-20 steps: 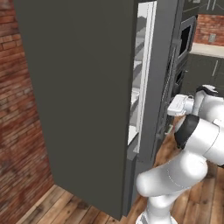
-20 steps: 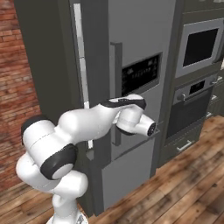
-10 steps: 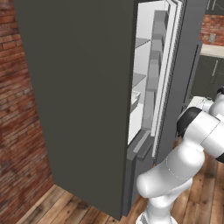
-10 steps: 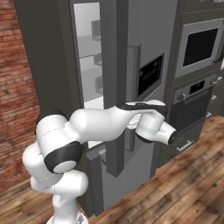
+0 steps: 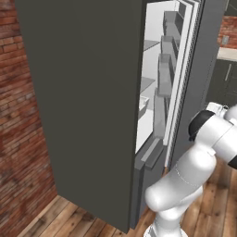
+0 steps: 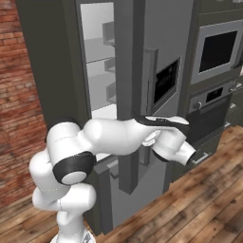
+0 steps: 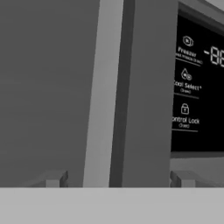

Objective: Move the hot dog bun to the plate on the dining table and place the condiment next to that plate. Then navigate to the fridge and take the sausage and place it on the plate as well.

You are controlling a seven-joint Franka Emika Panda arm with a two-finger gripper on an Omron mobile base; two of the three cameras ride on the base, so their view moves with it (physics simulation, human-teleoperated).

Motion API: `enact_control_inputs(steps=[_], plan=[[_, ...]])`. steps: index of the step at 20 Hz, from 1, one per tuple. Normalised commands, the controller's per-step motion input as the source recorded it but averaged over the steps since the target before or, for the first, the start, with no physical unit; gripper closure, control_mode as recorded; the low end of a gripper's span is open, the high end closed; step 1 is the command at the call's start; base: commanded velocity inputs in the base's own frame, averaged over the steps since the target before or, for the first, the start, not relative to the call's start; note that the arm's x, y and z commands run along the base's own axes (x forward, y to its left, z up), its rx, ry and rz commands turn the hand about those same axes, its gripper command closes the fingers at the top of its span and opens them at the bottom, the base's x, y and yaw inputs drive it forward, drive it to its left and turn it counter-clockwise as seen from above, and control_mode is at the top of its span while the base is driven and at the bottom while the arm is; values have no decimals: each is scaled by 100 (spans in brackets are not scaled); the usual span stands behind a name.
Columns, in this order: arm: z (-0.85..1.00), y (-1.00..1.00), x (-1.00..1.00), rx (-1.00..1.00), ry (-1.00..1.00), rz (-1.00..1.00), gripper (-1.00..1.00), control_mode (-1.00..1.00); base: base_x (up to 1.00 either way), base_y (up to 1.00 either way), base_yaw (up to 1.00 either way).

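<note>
The fridge stands with its dispenser door (image 6: 161,85) swung partly out, showing white shelves (image 6: 97,71) inside; what lies on them is too small to tell. From the left, the shelves (image 5: 147,88) and the door's inner bins (image 5: 166,69) are visible. My gripper (image 7: 118,179) is open and pressed close to the door's front. Its fingertips (image 7: 54,179) stand wide apart on either side of the pale vertical handle (image 7: 100,87). The dispenser panel (image 7: 197,87) is just right of it. My hand (image 6: 172,144) sits low against that door.
A built-in oven stack (image 6: 216,52) stands right of the fridge. A brick wall (image 6: 19,71) is on the left, with wood floor (image 6: 199,204) below. The freezer drawer front (image 5: 149,157) juts out under the open compartment, close to my arm (image 5: 208,134).
The dispenser door, slightly ajar a second ago, has swung outward with my hand on its handle. The interior shelves have come further into sight and the arm has stretched further right.
</note>
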Motion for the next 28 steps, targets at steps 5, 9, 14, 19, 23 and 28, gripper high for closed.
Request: enact_control_inputs(steps=[5,9,14,19,23,28], plan=[[19,-8,-10,0,-4,-19,-100,-100,0,0,0],[10,-42,34,0,6,-15,-100,-100,0,0,0],[0,-22,41,0,5,-11,-100,-100,0,0,0],[-3,-18,42,0,6,0,-100,-100,0,0,0],[5,-11,-60,0,-18,0,-100,-100,0,0,0],[43,15,-96,-5,-33,0,-100,-100,0,0,0]])
